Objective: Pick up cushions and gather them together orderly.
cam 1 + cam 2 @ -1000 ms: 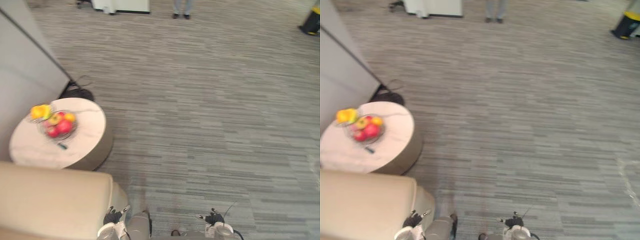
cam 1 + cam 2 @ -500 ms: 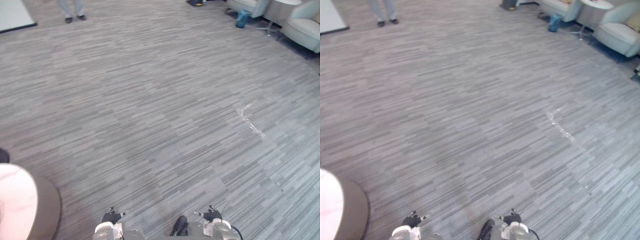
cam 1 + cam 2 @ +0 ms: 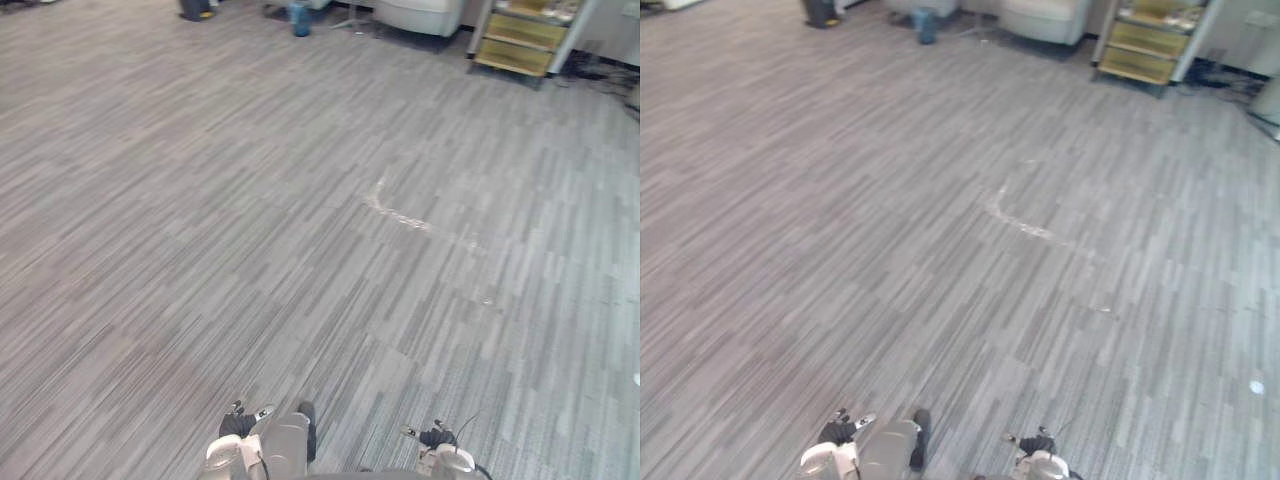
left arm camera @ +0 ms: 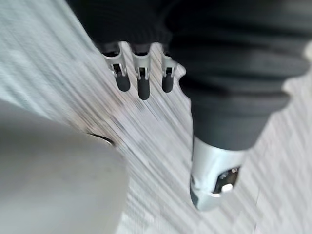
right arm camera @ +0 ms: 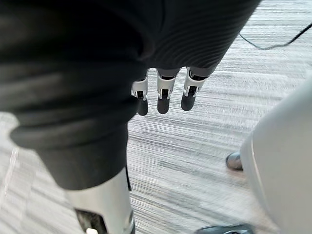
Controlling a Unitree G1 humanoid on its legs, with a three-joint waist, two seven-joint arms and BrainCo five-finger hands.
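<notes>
Camera has swung right, off the round table and sofa, onto open carpet floor (image 3: 300, 250) running to a pale armchair (image 3: 420, 12) and yellow shelf unit (image 3: 525, 30) at its far edge. Left hand (image 4: 141, 78) and right hand (image 5: 165, 95) hang low, fingers straight, slightly apart, holding nothing. Cushions probably lie by that armchair, too small to confirm: ahead, right-hand side, unobstructed floor between.
</notes>
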